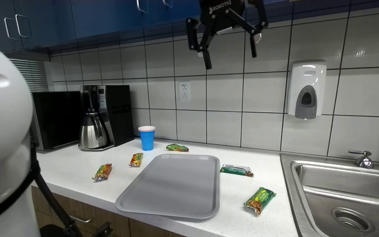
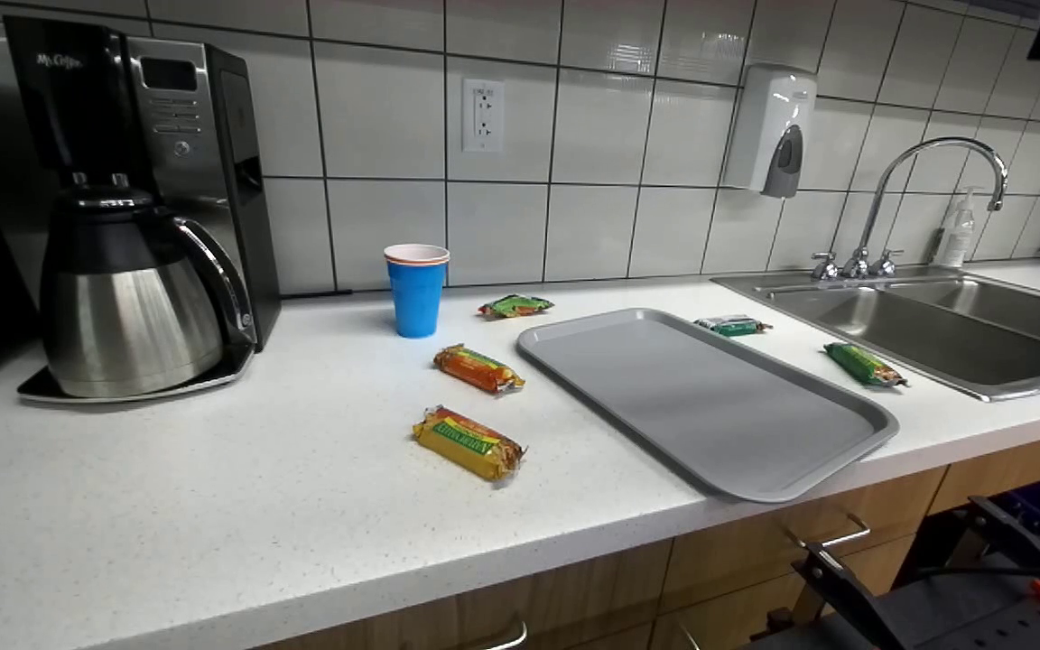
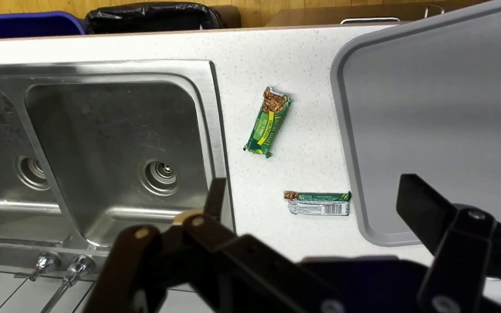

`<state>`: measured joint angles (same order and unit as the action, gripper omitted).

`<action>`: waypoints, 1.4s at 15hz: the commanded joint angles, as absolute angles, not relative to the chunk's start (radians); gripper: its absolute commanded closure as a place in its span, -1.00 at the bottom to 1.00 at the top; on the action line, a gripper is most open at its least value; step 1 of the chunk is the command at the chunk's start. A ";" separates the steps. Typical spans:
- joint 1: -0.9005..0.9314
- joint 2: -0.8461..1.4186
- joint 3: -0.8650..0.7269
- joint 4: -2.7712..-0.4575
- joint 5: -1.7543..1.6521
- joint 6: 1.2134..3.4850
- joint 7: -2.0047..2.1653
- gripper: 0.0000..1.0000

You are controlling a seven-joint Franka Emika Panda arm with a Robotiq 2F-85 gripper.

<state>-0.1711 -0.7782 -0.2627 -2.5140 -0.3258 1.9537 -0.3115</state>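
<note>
Free air lies beneath and between the parted fingers of the black two-fingered metal pincer (image 1: 231, 62), high over the white speckled worktop (image 2: 258, 506). A passable strip runs between the stainless-steel double-basin sink (image 1: 296, 197) and the flat, low-rimmed grey rectangular tray (image 1: 176, 187). Two obstacles lie apart in it: an oblong green wrapped bar (image 3: 268, 126) and a green-and-silver wrapped bar (image 3: 320, 204), the latter possibly touching the tray's rim. The white tiled wall (image 1: 224, 92) bounds the rear, where a white-and-grey soap dispenser (image 1: 307, 89) juts out. Tall obstacles: the black-and-steel coffee maker (image 1: 118, 112), the round blue cup (image 2: 416, 298) and, behind the sink basins, the arched chrome faucet (image 2: 872, 209).
</note>
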 commanded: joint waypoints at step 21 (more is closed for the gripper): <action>-0.200 -0.391 -0.368 -2.526 -0.287 2.285 -0.326 -1.00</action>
<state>-0.1742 -0.4694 -0.3787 -2.5376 -0.3111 2.2231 -0.3116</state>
